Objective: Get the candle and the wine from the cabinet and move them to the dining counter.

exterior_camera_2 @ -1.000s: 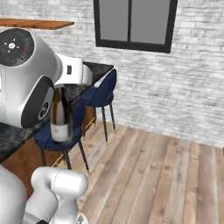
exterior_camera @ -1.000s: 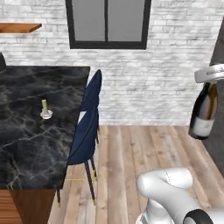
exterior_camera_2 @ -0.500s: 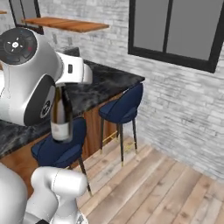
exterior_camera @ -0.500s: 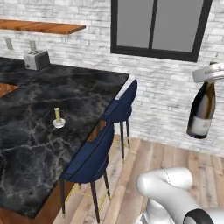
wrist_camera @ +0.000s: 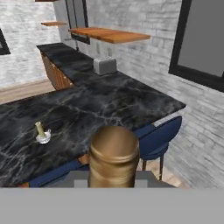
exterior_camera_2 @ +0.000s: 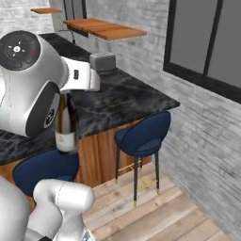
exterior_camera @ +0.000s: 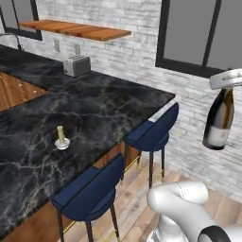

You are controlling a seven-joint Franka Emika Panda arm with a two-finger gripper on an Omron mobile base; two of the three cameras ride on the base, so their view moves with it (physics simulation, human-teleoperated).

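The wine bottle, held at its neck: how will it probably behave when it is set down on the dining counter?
The wine bottle hangs upright from the end effector, so it may swing. It is tall and narrow, likely to tip if released tilted. It looks like glass; the dining counter looks hard, so a hard landing might crack it.

Glossy black veined marble tops the dining counter point(exterior_camera: 99, 111); the wine point(exterior_camera: 219, 120) is dark glass, gold-foiled.

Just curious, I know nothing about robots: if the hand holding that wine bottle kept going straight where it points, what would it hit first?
Probably the black marble dining counter, near the candle. The gripper holding the wine bottle looks down over it, though depth is hard to judge.
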